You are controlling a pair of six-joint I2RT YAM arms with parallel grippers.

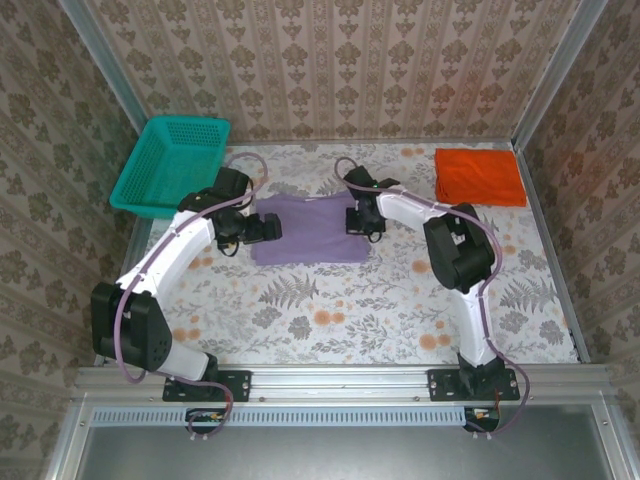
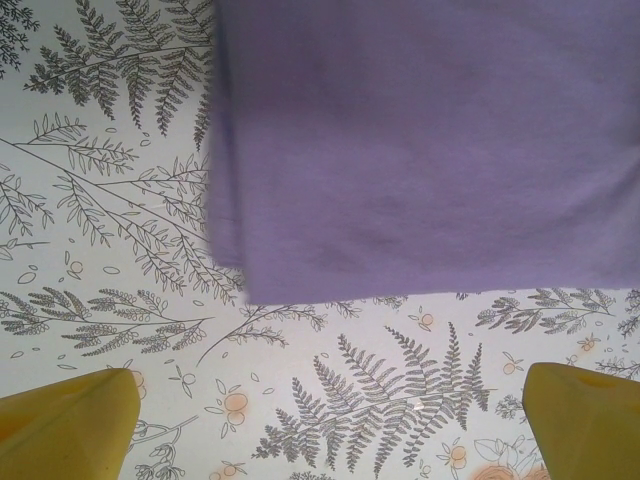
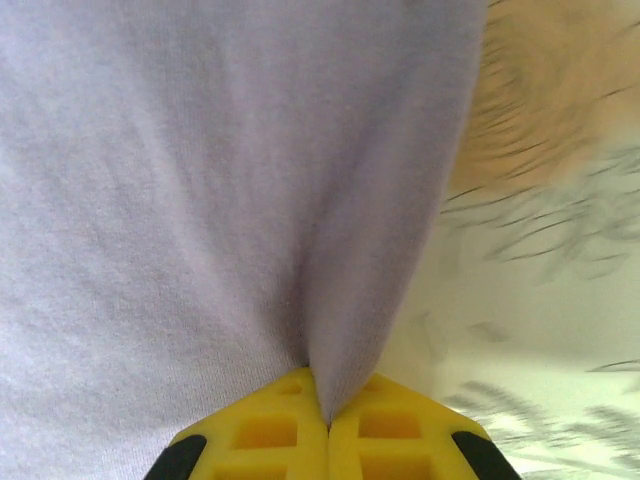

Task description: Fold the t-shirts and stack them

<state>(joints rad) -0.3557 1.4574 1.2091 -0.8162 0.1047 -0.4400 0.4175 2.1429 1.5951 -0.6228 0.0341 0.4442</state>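
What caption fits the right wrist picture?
Right gripper shut tight, pinching a fold of the purple t-shirt.

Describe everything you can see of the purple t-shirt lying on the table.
The purple t-shirt is soft, matte knit cloth, folded into a flat rectangle on the fern-printed table, with layered edges showing along one side. Its right edge is gathered into a ridge, pinched between the shut fingers of the right end effector. The left end effector stands open high above its left side, not touching it.
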